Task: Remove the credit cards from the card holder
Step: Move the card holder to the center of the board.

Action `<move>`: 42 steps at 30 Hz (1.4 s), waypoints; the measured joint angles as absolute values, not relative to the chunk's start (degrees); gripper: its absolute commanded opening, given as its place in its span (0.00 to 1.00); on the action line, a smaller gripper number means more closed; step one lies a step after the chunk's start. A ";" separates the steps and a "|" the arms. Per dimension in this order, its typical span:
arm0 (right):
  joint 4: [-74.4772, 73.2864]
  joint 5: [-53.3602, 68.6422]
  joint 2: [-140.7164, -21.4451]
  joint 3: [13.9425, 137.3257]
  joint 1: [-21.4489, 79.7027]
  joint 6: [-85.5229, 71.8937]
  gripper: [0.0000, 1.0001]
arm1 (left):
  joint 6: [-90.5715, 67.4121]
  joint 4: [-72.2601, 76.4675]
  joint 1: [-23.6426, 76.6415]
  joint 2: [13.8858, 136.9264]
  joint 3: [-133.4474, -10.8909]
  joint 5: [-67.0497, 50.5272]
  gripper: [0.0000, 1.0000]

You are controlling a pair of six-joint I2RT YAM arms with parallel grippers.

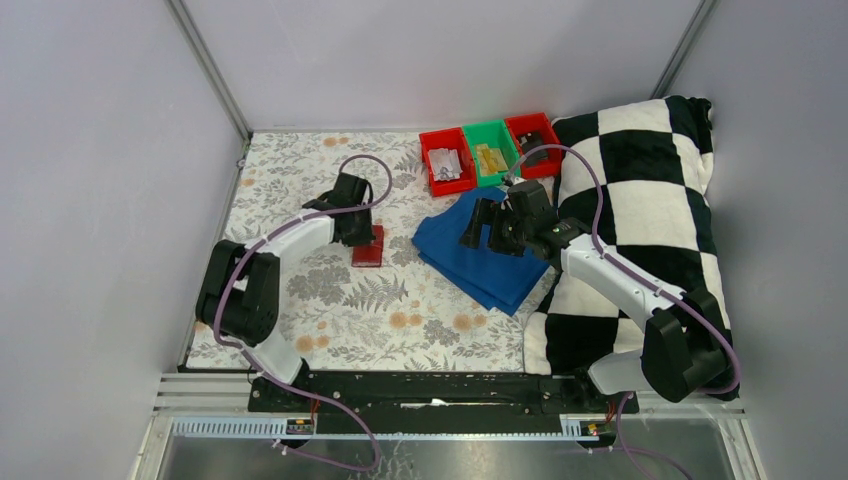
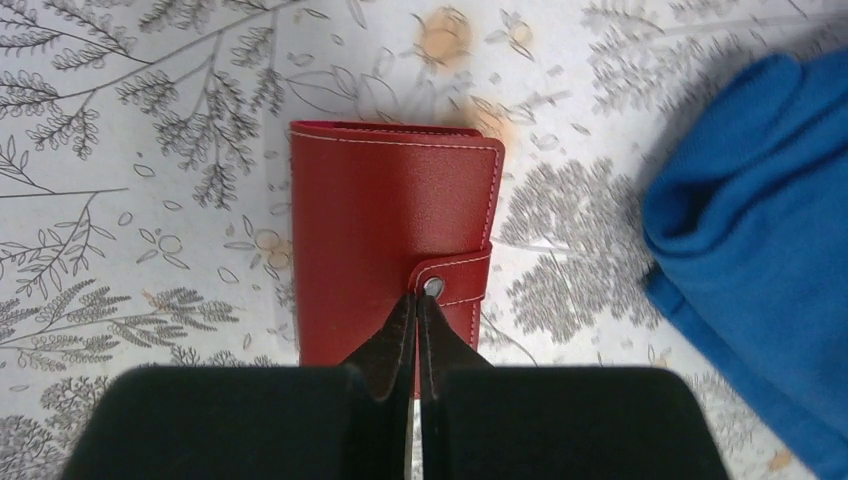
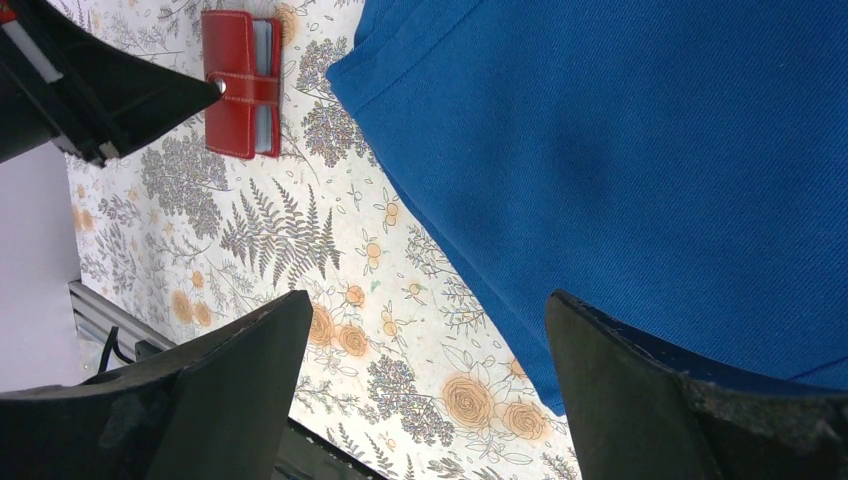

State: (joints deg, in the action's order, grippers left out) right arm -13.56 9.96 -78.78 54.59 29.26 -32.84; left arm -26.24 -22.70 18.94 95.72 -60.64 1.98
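Right now the left gripper (image 2: 418,300) is pressing its fingers together, tips touching the strap tab (image 2: 455,275) of the card holder (image 2: 390,240), which is lying closed on the floral tablecloth (image 2: 150,200), just left of the blue cloth (image 3: 620,150). No credit cards are out yet, so unsnapping and pulling are all waiting. The right gripper (image 3: 428,300) is hovering spread wide over that cloth; the far bins (image 1: 447,160) aren't interfering.

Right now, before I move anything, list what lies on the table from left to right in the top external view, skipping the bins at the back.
card holder → blue cloth → checkered pillow
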 measured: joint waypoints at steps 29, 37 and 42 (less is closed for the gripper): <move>-12.56 10.24 -79.88 54.59 30.30 -34.44 0.94 | -32.56 -37.04 34.15 86.32 -59.48 15.66 0.00; -11.75 10.85 -81.56 54.98 31.31 -34.46 0.93 | -41.45 -35.33 34.28 79.66 -55.20 18.85 0.40; -11.70 11.18 -82.46 55.42 32.64 -34.44 0.93 | -43.38 -30.92 34.46 79.90 -53.76 12.80 0.45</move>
